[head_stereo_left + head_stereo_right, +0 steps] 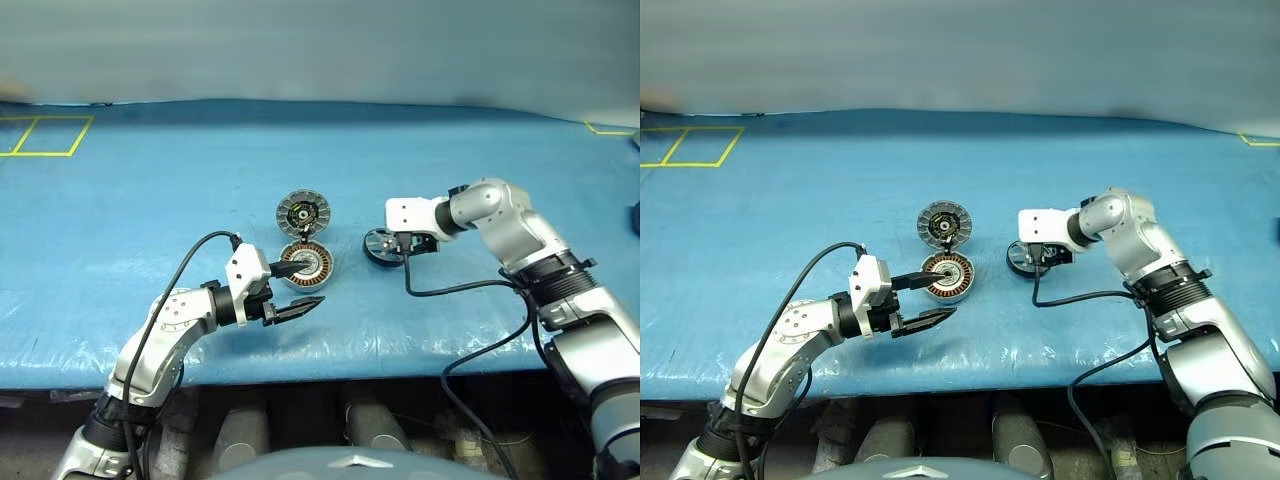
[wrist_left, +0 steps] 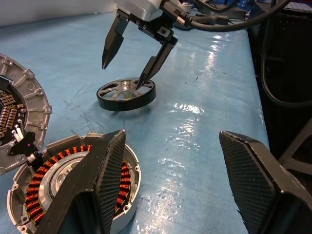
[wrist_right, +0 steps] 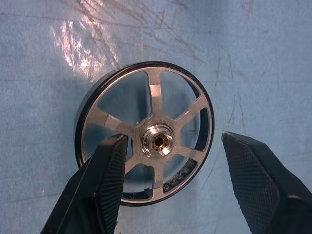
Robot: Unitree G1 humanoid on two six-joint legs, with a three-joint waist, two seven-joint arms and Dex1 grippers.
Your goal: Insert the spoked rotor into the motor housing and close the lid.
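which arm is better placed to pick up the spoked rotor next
Right. The right gripper hangs open directly over the spoked rotor on the blue table. The left gripper, also open, sits by the motor housing.

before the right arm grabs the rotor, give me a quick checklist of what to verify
1. Right tool open: ok, fingers spread.
2. Right tool over the spoked rotor: ok, one finger sits over the spokes, the other outside the rim.
3. Rotor lying flat on the blue table: ok.
4. Motor housing open, windings showing: ok.
5. Lid swung back beside the housing: ok.
6. Way into the housing free: not ok, the open left tool has one finger over it.
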